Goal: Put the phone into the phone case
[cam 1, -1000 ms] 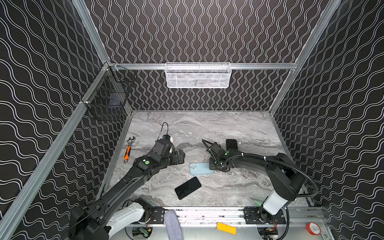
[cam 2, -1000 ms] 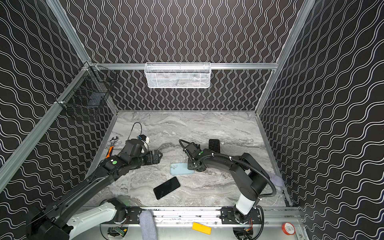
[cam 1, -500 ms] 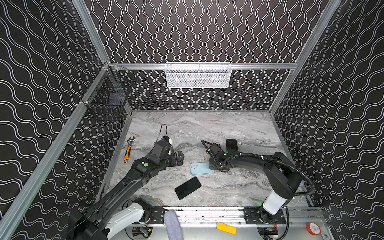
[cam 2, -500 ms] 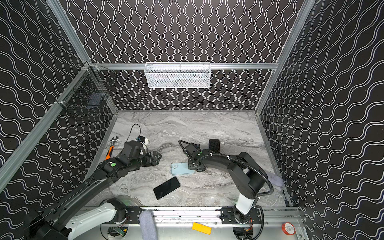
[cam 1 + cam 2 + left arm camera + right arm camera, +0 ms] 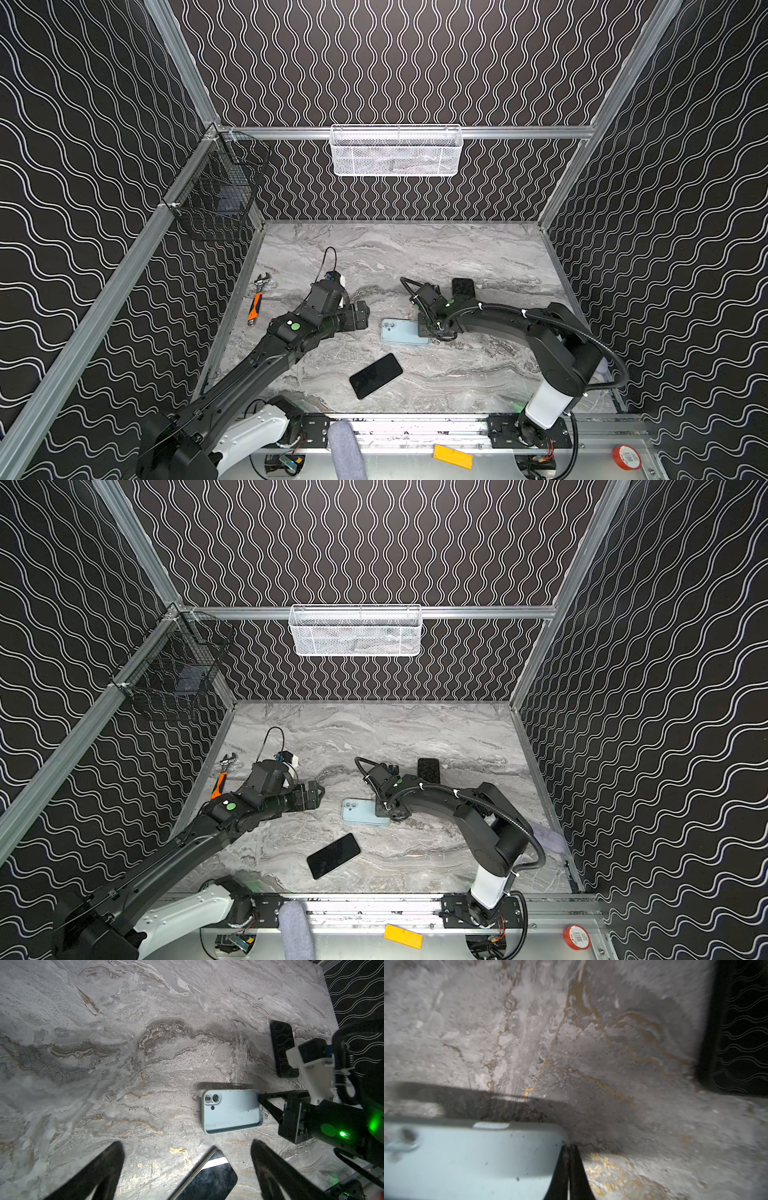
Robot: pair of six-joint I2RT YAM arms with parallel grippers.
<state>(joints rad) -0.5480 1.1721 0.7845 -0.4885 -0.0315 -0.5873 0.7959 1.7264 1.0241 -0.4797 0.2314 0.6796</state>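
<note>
While my right gripper (image 5: pixel 259 1096) sits shut against the end rim of the phone case (image 5: pixel 401 332) at the middle of the desk (image 5: pixel 478 374) and my left gripper (image 5: pixel 188 1146) gapes empty, the phone (image 5: pixel 376 376), flat near the front edge, looks stiff, slick and fragile, so I'd pinch its long edges.

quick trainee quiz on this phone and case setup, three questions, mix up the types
1. True or false: the phone already sits inside the phone case.
2. The left hand is open. The right hand is: A) wide open B) shut C) out of view
3. Fill in: the right hand's tips meet the phone case at its ___.

Key: 1 false, they lie apart. 2 B. 3 end rim.
</note>
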